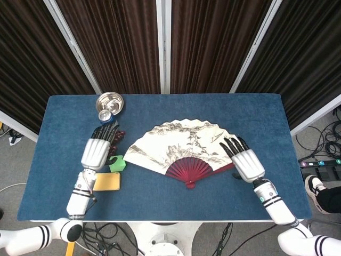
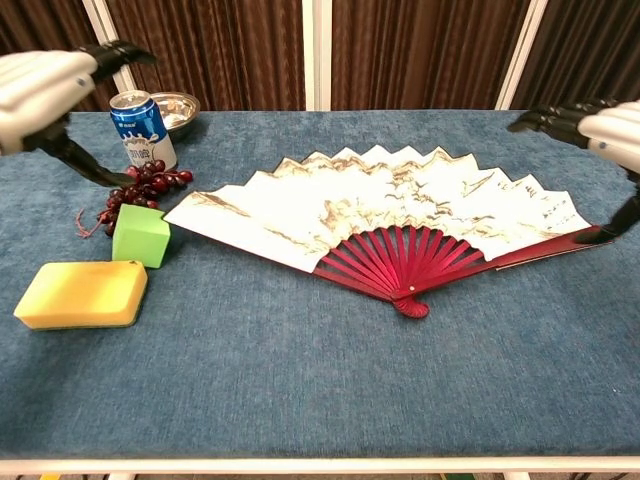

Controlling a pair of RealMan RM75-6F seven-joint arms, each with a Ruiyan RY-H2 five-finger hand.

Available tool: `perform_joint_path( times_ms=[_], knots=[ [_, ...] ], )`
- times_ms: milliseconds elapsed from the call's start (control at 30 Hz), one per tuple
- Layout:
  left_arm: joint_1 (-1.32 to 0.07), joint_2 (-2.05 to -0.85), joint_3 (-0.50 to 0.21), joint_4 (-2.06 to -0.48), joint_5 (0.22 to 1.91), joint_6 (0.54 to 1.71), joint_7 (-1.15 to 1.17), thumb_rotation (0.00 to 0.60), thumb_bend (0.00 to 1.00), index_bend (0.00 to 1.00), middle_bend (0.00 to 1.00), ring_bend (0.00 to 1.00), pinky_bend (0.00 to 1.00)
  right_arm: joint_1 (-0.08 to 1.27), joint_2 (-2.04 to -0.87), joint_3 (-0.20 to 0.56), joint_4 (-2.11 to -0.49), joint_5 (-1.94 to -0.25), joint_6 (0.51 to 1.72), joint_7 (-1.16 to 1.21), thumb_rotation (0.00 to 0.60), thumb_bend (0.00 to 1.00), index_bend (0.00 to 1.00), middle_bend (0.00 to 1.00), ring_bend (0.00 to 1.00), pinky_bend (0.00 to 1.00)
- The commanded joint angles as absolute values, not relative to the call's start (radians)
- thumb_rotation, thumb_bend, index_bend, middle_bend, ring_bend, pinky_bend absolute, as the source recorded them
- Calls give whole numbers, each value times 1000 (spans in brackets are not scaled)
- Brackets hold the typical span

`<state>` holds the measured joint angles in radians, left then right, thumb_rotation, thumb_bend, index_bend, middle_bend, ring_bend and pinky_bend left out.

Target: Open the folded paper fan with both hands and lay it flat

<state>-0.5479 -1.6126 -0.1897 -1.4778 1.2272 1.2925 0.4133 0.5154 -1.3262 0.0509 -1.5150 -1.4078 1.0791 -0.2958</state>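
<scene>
The paper fan (image 1: 180, 145) (image 2: 385, 210) lies spread flat on the blue table, its cream leaf painted in ink and its red ribs meeting at a pivot (image 2: 411, 304) toward the front. My left hand (image 1: 97, 149) (image 2: 45, 85) hovers open to the left of the fan's left edge, apart from it. My right hand (image 1: 245, 161) (image 2: 605, 125) is open just off the fan's right guard stick, its fingers spread and nothing held.
A blue soda can (image 2: 142, 128) and a steel bowl (image 1: 110, 100) stand at the back left. Dark red grapes (image 2: 140, 190), a green cube (image 2: 140, 235) and a yellow sponge (image 2: 82, 294) lie left of the fan, under my left hand.
</scene>
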Motion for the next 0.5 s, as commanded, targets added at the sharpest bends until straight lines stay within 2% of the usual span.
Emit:
perform_joint_path(
  times_ms=[33, 100, 167, 200, 267, 333, 500],
  knots=[
    [-519, -1559, -199, -1530, 1211, 1292, 358, 600, 125, 84, 96, 43, 154, 501, -1279, 50, -1539, -1408, 1095, -234, 600, 0, 0, 22, 0, 0],
    [-497, -1519, -202, -1560, 1199, 1295, 318, 600, 125, 85, 99, 43, 156, 474, -1280, 59, -1517, -1442, 1170, -169, 600, 9, 11, 98, 11, 0],
    [-470, -1484, -201, -1569, 1195, 1314, 292, 600, 126, 91, 107, 43, 157, 444, -1272, 63, -1489, -1469, 1235, -98, 600, 91, 74, 197, 65, 4],
    [-459, -1468, -197, -1567, 1196, 1321, 284, 600, 126, 96, 109, 43, 157, 432, -1262, 62, -1480, -1473, 1254, -68, 600, 147, 110, 213, 92, 11],
    [-428, -1429, -187, -1553, 1195, 1339, 265, 600, 126, 109, 111, 44, 156, 405, -1229, 58, -1470, -1477, 1282, -1, 600, 200, 139, 219, 113, 22],
    [-395, -1388, -174, -1543, 1190, 1346, 228, 600, 126, 119, 111, 43, 153, 374, -1190, 50, -1467, -1472, 1303, 53, 600, 203, 141, 204, 103, 23],
    [-314, -1308, -144, -1546, 1180, 1372, 145, 600, 125, 122, 111, 43, 151, 294, -1143, 37, -1454, -1458, 1382, 88, 600, 203, 98, 143, 14, 0]
  ],
)
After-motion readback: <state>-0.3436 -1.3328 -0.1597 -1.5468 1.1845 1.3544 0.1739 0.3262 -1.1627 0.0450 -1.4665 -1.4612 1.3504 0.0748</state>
